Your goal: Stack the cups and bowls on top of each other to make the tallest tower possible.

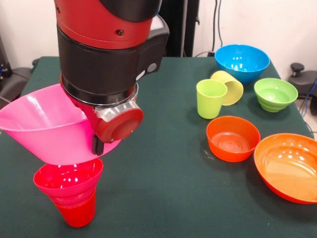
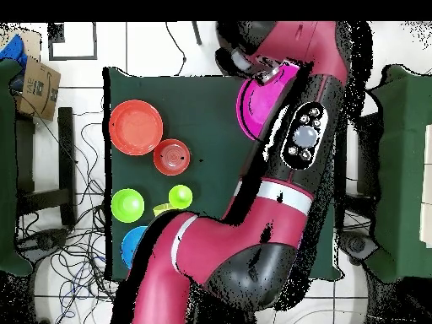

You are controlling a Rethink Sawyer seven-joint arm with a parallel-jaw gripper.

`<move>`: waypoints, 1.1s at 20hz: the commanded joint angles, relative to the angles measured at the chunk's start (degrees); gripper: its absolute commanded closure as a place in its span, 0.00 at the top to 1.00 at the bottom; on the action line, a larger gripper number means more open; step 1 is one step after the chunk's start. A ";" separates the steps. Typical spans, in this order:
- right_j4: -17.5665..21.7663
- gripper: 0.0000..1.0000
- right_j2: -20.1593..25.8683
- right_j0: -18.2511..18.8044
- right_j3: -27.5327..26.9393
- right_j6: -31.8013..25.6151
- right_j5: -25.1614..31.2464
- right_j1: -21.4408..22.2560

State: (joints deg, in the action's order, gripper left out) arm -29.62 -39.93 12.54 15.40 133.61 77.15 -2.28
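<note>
Your arm point(image 1: 106, 54) comes down over the left side of the front view, and its claw point(image 1: 99, 144) sits at the rim of the large pink bowl point(image 1: 44, 131). One dark finger shows against the bowl's near wall, just under the round red end cap. The claw is pinching the rim; the wrist hides the rest.

The pink bowl is tilted, mouth turned up and to the left. Its base hangs just over the small magenta bowl point(image 1: 69, 181). The magenta bowl sits in the mouth of the upright red cup point(image 1: 77, 213), which stands on the green bench point(image 1: 163, 198). That makes your tower: red cup, magenta bowl on top.

Loose pieces lie to the right in the front view, well apart from the tower:
- Lime green cup point(image 1: 210, 98), upright.
- Pale yellow cup point(image 1: 229, 87), on its side, touching the green cup.
- Blue bowl point(image 1: 242, 62) at the far edge.
- Ribbed green bowl point(image 1: 275, 93) beside it.
- Small orange bowl point(image 1: 233, 138) nearer the camera.
- Large orange bowl point(image 1: 290, 166) at the right edge, just beside the small one.

Overhead, the arm covers most of the bench; the pink bowl point(image 2: 253, 105) shows partly under the wrist.
</note>
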 commanded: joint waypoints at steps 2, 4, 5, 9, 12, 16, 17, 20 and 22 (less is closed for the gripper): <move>-1.12 0.00 2.60 -1.78 6.87 8.18 11.72 5.16; -0.17 0.00 3.07 -2.97 10.93 6.51 13.51 8.08; 0.45 0.00 3.30 -3.60 13.26 5.61 14.30 9.67; 4.39 0.00 3.59 -5.01 21.12 0.62 10.19 12.95; 7.44 0.00 3.54 -5.47 27.41 -4.14 8.11 15.83; 9.88 0.00 4.70 -6.41 35.42 -8.10 5.17 19.18; 10.26 0.00 5.15 -6.59 36.78 -8.39 3.60 19.60; 12.59 0.00 7.25 -6.52 40.67 -12.05 -5.62 20.27; 13.05 0.00 7.96 -6.31 41.25 -9.55 -11.44 19.78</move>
State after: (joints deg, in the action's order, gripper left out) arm -23.32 -39.72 6.41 43.65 133.61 78.27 15.00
